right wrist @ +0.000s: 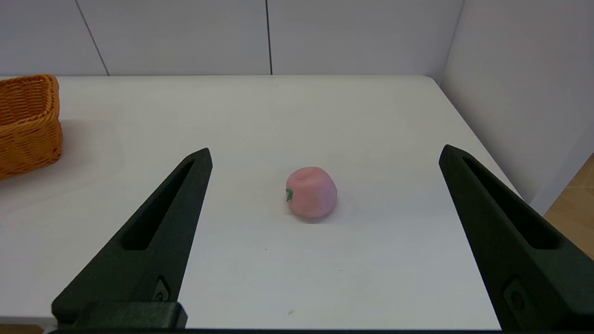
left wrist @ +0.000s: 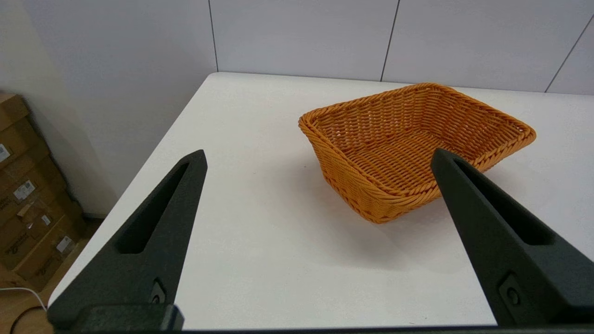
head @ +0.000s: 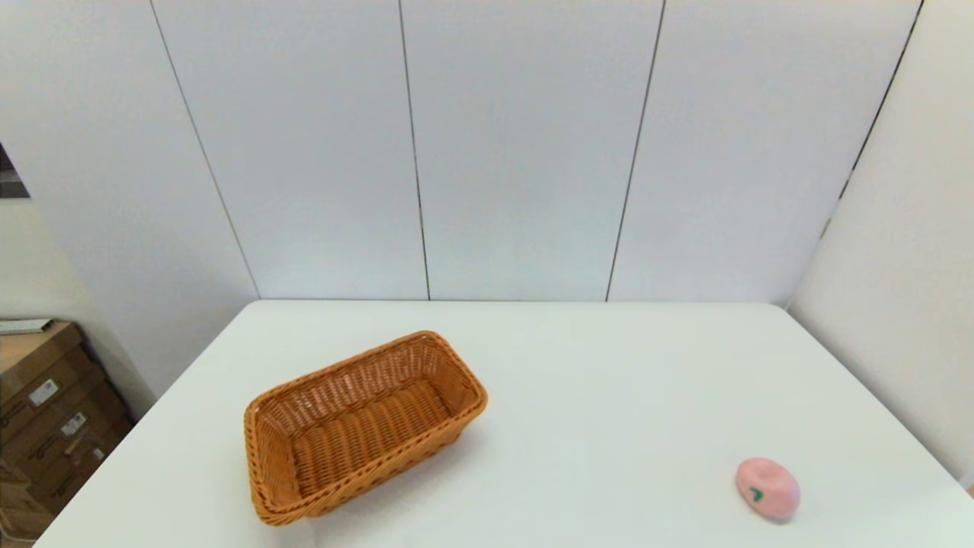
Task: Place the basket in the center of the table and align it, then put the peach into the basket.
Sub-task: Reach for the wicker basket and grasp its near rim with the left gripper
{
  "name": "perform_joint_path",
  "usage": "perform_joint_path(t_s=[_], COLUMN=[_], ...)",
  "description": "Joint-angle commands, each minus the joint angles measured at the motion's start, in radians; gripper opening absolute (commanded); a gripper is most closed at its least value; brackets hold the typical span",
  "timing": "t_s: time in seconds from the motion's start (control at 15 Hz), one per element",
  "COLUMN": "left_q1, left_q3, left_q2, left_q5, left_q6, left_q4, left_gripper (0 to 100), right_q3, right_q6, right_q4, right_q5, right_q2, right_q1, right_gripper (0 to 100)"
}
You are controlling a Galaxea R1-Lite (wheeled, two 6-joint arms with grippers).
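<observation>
The orange-brown wicker basket (head: 361,426) sits empty on the white table (head: 578,380), left of the middle and turned at an angle. The pink peach (head: 767,488) lies on the table near the front right corner, apart from the basket. Neither arm shows in the head view. My left gripper (left wrist: 318,157) is open above the table's near edge, with the basket (left wrist: 415,146) some way ahead of its fingers. My right gripper (right wrist: 325,155) is open too, with the peach (right wrist: 311,192) on the table ahead between its spread fingers, not touched. One end of the basket (right wrist: 28,123) shows in the right wrist view.
White wall panels (head: 533,152) close off the table's back and right side. Cardboard boxes (head: 46,411) stand on the floor beyond the table's left edge.
</observation>
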Motion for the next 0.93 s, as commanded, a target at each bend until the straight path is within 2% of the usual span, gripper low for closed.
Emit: perform_joint_path(t_s=[0.07, 0.4, 0.53, 0.73, 0.93], left_q1=[0.000, 0.000, -0.002, 0.000, 0.005], left_q3=[0.000, 0.000, -0.130, -0.402, -0.474], left_q2=[-0.001, -0.001, 0.012, 0.424, 0.871], left_q5=[0.000, 0.002, -0.014, -0.047, -0.029], left_q6=[-0.001, 0.001, -0.051, -0.314, -0.387], left_q4=[0.000, 0.000, 0.017, 0.161, 0.170], left_gripper=[100, 100, 100, 100, 100], right_q3=[0.000, 0.000, 0.000, 0.000, 0.000], right_q6=[0.001, 0.001, 0.001, 0.001, -0.005], right_q4=[0.000, 0.000, 0.000, 0.000, 0.000], right_q5=[0.000, 0.000, 0.000, 0.000, 0.002], right_q2=[0.001, 0.001, 0.001, 0.001, 0.001], right_q1=[0.000, 0.000, 0.000, 0.000, 0.000], right_gripper=[100, 100, 100, 100, 100])
